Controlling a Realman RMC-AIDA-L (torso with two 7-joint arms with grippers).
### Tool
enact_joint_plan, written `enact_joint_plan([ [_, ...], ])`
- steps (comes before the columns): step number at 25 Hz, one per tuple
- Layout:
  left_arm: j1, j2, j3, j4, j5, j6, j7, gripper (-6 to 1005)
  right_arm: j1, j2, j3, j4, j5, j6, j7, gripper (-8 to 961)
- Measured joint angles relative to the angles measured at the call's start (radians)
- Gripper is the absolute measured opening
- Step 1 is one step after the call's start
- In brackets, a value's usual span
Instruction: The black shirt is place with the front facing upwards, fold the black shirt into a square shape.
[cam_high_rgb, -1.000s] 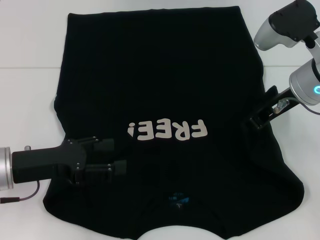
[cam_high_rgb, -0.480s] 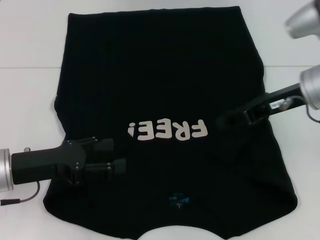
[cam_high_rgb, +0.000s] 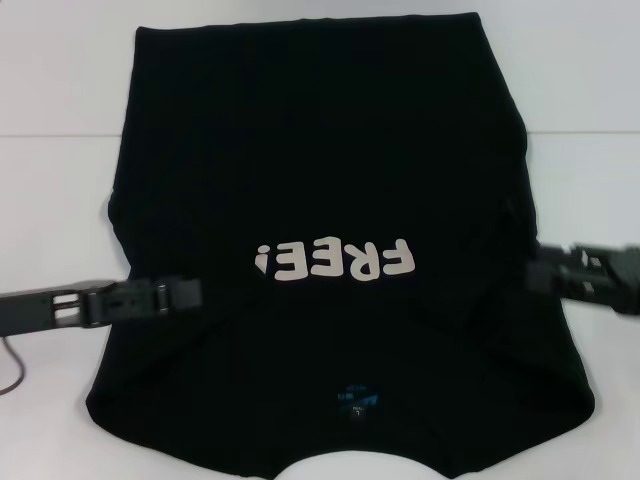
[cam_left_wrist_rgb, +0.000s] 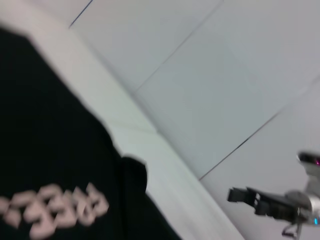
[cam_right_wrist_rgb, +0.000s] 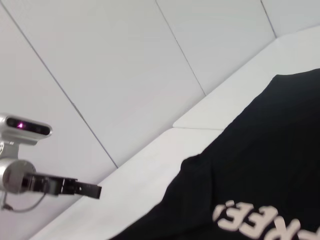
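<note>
The black shirt (cam_high_rgb: 320, 150) lies flat on the white table, front up, with cream letters "FREE!" (cam_high_rgb: 335, 262) upside down to me and the blue neck label (cam_high_rgb: 357, 400) near the front edge. My left gripper (cam_high_rgb: 185, 293) reaches in level over the shirt's left side beside the letters, seen edge-on. My right gripper (cam_high_rgb: 540, 273) hangs at the shirt's right edge, at about the same depth. Each wrist view shows the shirt (cam_left_wrist_rgb: 50, 150) (cam_right_wrist_rgb: 270, 165) and the other arm's gripper far off: the right gripper (cam_left_wrist_rgb: 235, 194) and the left gripper (cam_right_wrist_rgb: 92, 190).
The white table (cam_high_rgb: 60, 180) shows on both sides of the shirt. A thin cable (cam_high_rgb: 12, 372) loops under the left arm. Light wall panels (cam_right_wrist_rgb: 125, 65) fill the background of both wrist views.
The left gripper has turned edge-on and drawn back to the left. The right arm has reached over the shirt, then pulled up and back to its right edge.
</note>
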Motion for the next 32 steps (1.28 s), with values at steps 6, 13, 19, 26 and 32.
enact_joint_plan([
  [6, 0.038, 0.015, -0.003, 0.125, 0.116, 0.03, -0.26, 873, -0.064, 0.014, -0.004, 0.075, -0.002, -0.013, -0.236, 675],
  [13, 0.039, 0.031, -0.012, 0.218, 0.323, -0.003, -0.425, 872, -0.082, 0.042, -0.006, 0.11, -0.005, 0.026, -0.4, 759],
  [19, 0.036, 0.015, -0.002, 0.265, 0.401, -0.042, -0.42, 873, -0.074, 0.043, 0.0, 0.111, -0.013, 0.022, -0.396, 835],
  [26, 0.036, -0.001, 0.021, 0.278, 0.419, -0.102, -0.376, 872, -0.074, 0.044, 0.003, 0.113, -0.008, 0.027, -0.395, 860],
  [32, 0.032, -0.014, 0.053, 0.254, 0.441, -0.162, -0.376, 872, -0.072, 0.047, 0.005, 0.114, -0.007, 0.024, -0.394, 860],
])
